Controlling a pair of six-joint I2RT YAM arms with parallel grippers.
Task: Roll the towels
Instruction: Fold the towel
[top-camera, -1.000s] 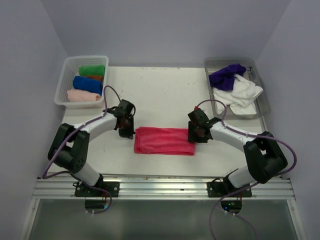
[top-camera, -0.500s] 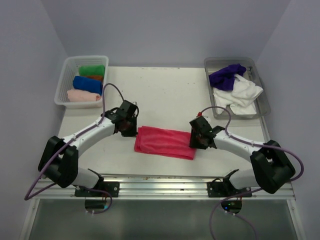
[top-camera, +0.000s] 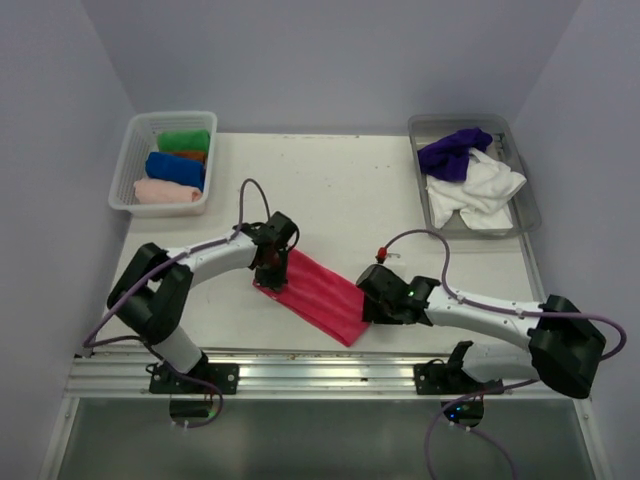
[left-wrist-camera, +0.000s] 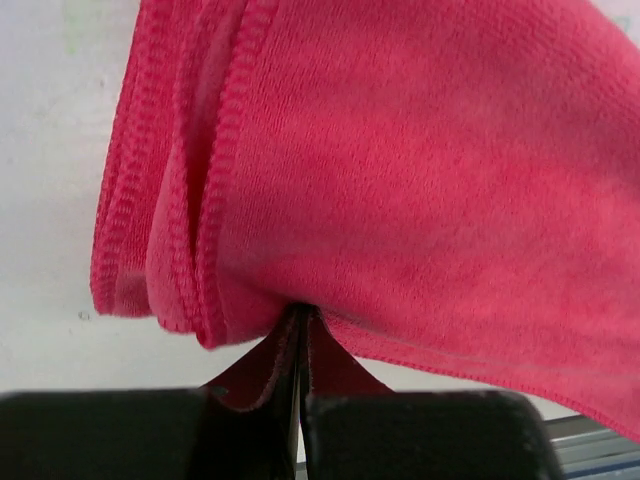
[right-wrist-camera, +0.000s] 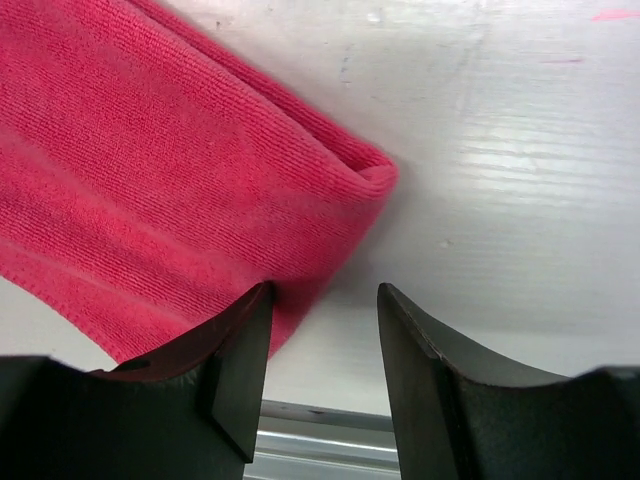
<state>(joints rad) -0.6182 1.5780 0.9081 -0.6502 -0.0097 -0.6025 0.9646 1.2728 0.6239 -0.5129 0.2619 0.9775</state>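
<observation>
Diagonally, near the front edge of the table, lies the folded pink towel. The left gripper is pinched tight on its left end. The right gripper stands open at its right corner, gripping nothing.

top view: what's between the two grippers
The pink towel, lying slantwise from the left gripper, shut on its edge, to the open right gripper.
</observation>
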